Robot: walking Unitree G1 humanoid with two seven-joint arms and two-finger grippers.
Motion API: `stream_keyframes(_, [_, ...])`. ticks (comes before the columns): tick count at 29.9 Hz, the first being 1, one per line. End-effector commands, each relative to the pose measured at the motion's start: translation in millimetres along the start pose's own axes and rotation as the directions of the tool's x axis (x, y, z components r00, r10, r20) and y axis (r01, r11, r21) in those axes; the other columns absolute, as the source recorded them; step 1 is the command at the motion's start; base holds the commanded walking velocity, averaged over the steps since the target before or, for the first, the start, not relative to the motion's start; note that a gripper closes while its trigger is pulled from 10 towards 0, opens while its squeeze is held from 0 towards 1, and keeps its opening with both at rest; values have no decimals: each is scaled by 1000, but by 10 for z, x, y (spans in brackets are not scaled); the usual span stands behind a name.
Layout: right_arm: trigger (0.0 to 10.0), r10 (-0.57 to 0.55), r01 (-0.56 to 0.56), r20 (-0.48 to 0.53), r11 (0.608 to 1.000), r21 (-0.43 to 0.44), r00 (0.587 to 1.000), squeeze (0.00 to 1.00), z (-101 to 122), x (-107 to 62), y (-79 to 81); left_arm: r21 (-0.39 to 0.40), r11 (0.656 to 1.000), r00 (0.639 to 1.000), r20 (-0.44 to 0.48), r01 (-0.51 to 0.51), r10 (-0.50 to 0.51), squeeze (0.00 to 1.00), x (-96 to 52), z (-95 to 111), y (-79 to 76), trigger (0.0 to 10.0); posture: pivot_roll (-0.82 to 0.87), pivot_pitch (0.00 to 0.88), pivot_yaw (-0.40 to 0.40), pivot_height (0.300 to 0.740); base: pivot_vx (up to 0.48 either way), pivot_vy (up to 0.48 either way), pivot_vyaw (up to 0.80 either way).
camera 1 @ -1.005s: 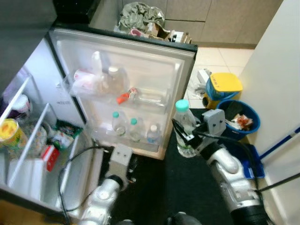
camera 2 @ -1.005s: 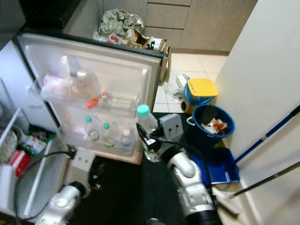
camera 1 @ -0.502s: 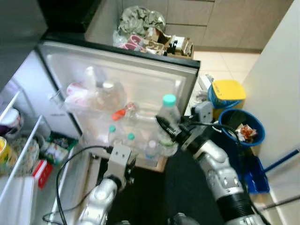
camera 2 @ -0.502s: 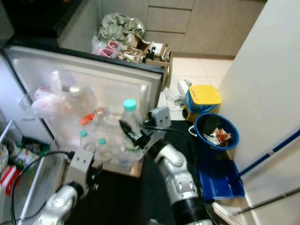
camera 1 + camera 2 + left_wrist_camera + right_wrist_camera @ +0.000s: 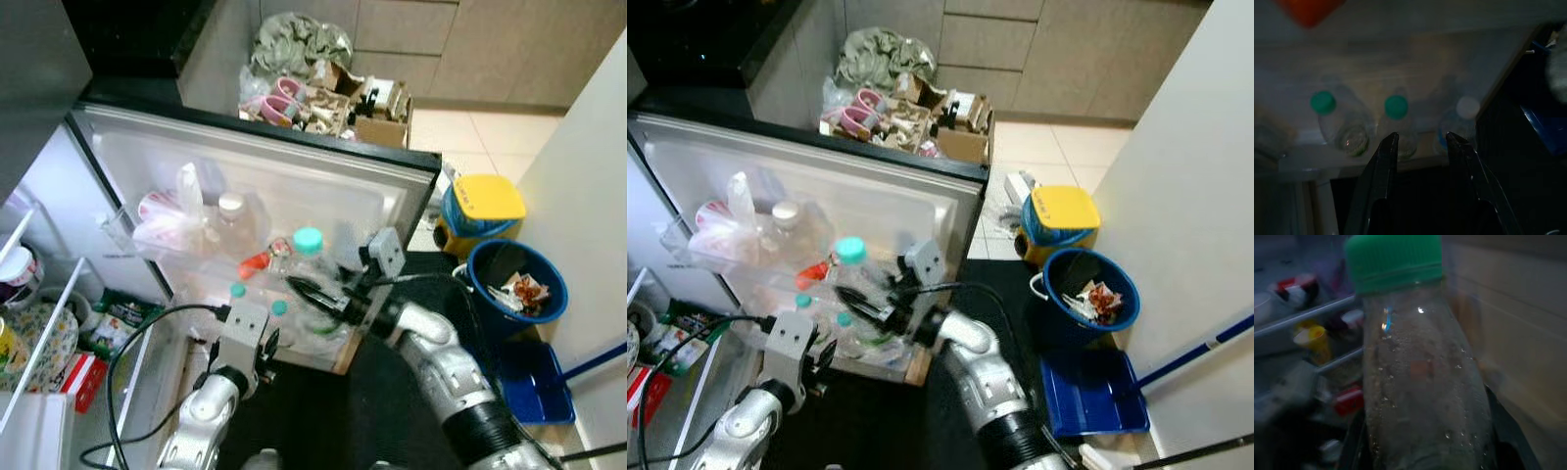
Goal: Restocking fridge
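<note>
Bottle (image 5: 312, 284) with a green cap, clamped in the right gripper (image 5: 315, 297) in front of the open fridge door (image 5: 323, 191).

Nearest, the left gripper (image 5: 1420, 139) hangs low by the foot of the door, its two black fingers (image 5: 1385, 161) parted with nothing between them, aimed at three small bottles (image 5: 1396, 122) standing in the bottom door shelf. Beyond it, the right arm reaches in from the right, bent at the elbow, forearm running toward the door; its fingers grip the clear bottle low on its body. The bottle stands roughly upright, cap up, long axis near vertical, just before the door's bottom shelf. Farther along the door, a plastic bag (image 5: 171, 211) and a jar (image 5: 235, 220) sit in the upper shelf.
</note>
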State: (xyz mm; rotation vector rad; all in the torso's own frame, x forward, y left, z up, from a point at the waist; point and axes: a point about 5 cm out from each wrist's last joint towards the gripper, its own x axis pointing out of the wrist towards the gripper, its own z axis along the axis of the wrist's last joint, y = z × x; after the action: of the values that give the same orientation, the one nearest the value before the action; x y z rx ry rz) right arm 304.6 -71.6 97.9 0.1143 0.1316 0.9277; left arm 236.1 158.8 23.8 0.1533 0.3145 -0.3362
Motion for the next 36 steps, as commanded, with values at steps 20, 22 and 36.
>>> stream_keyframes(20, [10000, -357, 370, 177, 928, -40, 917, 0, 317, -379, -548, -2, 1000, 1000, -25, -5, 5, 0, -50, -72, -28, 10000, 12, 64, -84, 740, 0, 0, 0])
stream_keyframes(22, [10000, -337, 346, 165, 938, -31, 927, 0, 241, -345, -446, -1, 1000, 1000, -29, -12, 12, 0, -54, -85, -22, 10000, 11, 69, -88, 740, 0, 0, 0])
stream_keyframes(36, [10000, 86, -96, -74, 984, -149, 994, 0, -335, -321, 578, -28, 984, 983, -55, 174, -176, 0, -311, -90, -5, 10000, 10, 85, -97, 740, 0, 0, 0])
